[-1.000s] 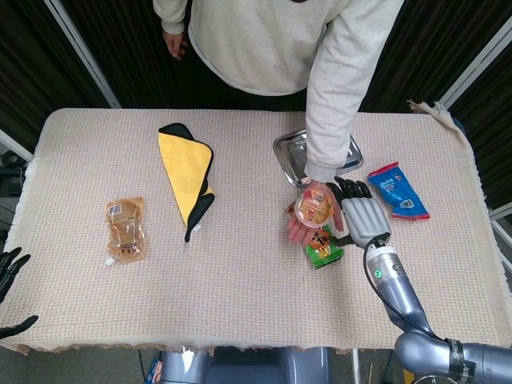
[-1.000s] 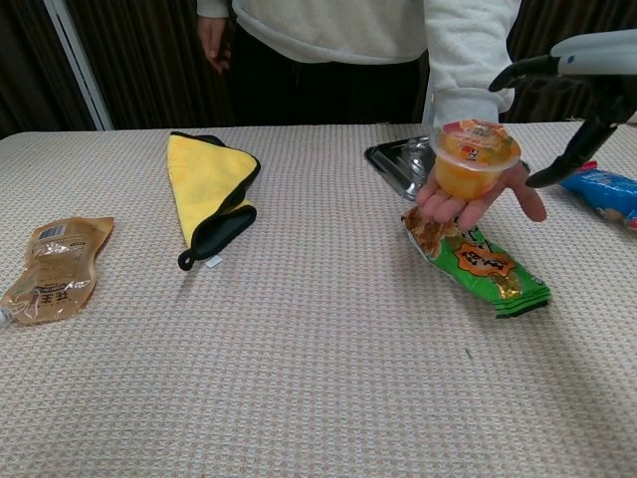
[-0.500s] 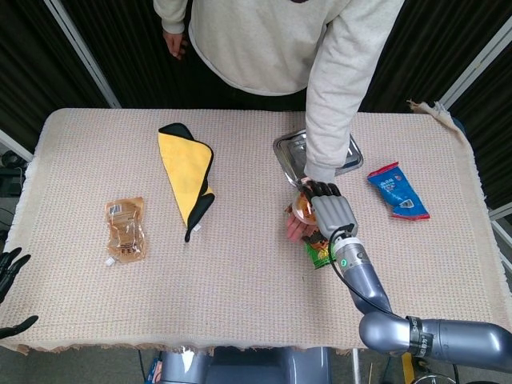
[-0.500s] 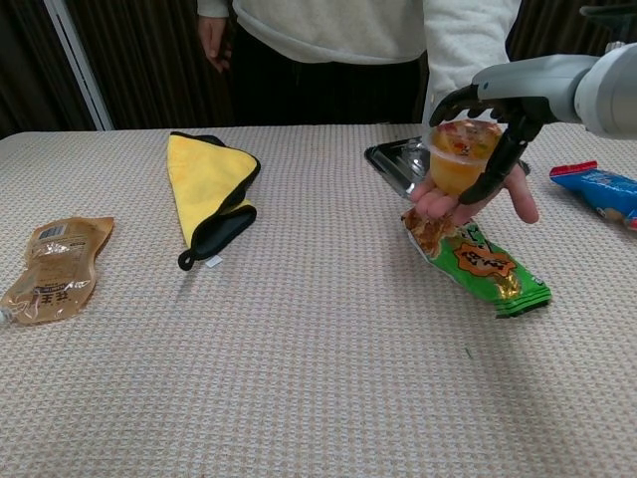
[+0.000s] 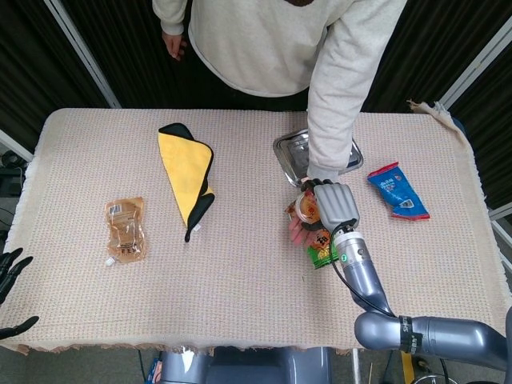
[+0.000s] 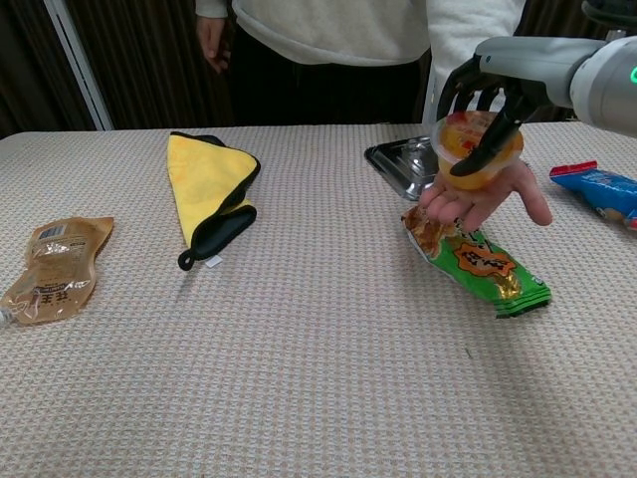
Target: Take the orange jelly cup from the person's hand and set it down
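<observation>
While the orange jelly cup [image 6: 477, 149] sits on the person's hand [image 6: 485, 200] above the green snack packet [image 6: 478, 261], curled over it with right hand [image 6: 490, 92] fingers wrapping its rim, risking a slip should that hold prove shallow.

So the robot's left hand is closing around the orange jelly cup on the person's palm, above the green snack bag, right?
Not quite: it is the right hand, not the left, as the chest view shows. Its fingers curl around the orange jelly cup on the person's palm, above the green snack bag.
</observation>
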`<state>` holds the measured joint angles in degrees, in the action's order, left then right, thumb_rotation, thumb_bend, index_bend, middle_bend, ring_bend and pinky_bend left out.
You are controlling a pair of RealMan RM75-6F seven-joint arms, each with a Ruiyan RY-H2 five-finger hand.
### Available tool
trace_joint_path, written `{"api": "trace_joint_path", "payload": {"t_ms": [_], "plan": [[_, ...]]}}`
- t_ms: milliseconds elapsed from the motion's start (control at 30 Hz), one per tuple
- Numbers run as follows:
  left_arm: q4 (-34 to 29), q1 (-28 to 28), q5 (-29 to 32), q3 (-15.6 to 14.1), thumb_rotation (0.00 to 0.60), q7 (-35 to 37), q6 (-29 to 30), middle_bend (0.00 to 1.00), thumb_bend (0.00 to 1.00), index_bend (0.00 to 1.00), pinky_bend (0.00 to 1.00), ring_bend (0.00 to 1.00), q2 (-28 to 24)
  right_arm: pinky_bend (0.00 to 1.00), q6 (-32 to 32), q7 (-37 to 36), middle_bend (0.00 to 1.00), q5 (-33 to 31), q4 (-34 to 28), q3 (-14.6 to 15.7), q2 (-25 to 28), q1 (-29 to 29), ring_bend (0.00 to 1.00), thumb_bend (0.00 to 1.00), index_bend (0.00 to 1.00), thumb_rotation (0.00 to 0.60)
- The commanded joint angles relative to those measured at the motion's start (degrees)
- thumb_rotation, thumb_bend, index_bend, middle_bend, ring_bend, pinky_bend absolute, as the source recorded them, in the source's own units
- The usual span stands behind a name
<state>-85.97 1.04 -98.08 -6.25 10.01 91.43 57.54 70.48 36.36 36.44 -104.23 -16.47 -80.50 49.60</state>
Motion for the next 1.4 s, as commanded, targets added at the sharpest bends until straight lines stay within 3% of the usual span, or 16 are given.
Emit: {"api": "trace_joint_path", "payload": {"t_ms": [33,267,467,633,800,1033,1133,1300,1400], "plan": [[-0.1,0.0,0.1,0.0,0.600,0.1,0.0,0.00,0.00,0.09,0.00,0.00,0.0,0.57,0.6,-0.6,0.60,1.6,-0.5,0.4,0.5,-0.6,0.53,0.18,0.67,0.600],[-0.1,0.1,0.2,0.1,0.600,-0.2,0.0,0.00,0.00,0.09,0.00,0.00,0.0,0.57,2.6,-1.1,0.60,5.1,-4.9,1.0,4.7,-2.7,0.53,0.18,0.67,0.600],[-0.1,0.0,0.1,0.0,0.600,-0.2,0.0,0.00,0.00,0.09,0.00,0.00,0.0,0.57,6.6,-3.4,0.60,9.4,-9.6,4.0,12.3,-8.7,0.53,0.18,0.67,0.600],[0.0,0.1,0.0,0.1,0.600,-1.2,0.1,0.00,0.00,0.09,0.00,0.00,0.2,0.57,9.3,-9.2,0.60,14.4,-10.5,8.6,16.9,-15.8,0.53,0.18,0.67,0.600],[-0.2,0.2,0.2,0.2,0.600,-2.3,0.2,0.00,0.00,0.09,0.00,0.00,0.4,0.57,8.2,-12.0,0.60,19.2,-6.0,13.9,14.9,-20.1,0.53,0.18,0.67,0.600],[-0.4,0.4,0.6,0.4,0.600,-3.0,0.4,0.00,0.00,0.09,0.00,0.00,0.5,0.57,4.8,-10.5,0.58,19.1,0.7,16.2,9.8,-20.8,0.52,0.18,0.66,0.600],[-0.3,0.4,0.5,0.4,0.600,-3.2,0.4,0.00,0.00,0.09,0.00,0.00,0.6,0.49,3.9,-9.5,0.50,18.6,3.6,16.4,7.4,-20.8,0.44,0.18,0.60,0.600],[-0.3,0.4,0.6,0.4,0.600,-2.9,0.4,0.00,0.00,0.08,0.00,0.00,0.6,0.15,1.7,-9.5,0.15,16.5,5.2,16.0,6.1,-21.0,0.05,0.18,0.29,0.600],[-0.1,0.4,0.4,0.4,0.600,-2.6,0.5,0.00,0.00,0.08,0.00,0.00,0.6,0.05,0.3,-8.5,0.05,14.2,4.4,15.4,7.0,-20.9,0.00,0.17,0.22,0.600]]}}
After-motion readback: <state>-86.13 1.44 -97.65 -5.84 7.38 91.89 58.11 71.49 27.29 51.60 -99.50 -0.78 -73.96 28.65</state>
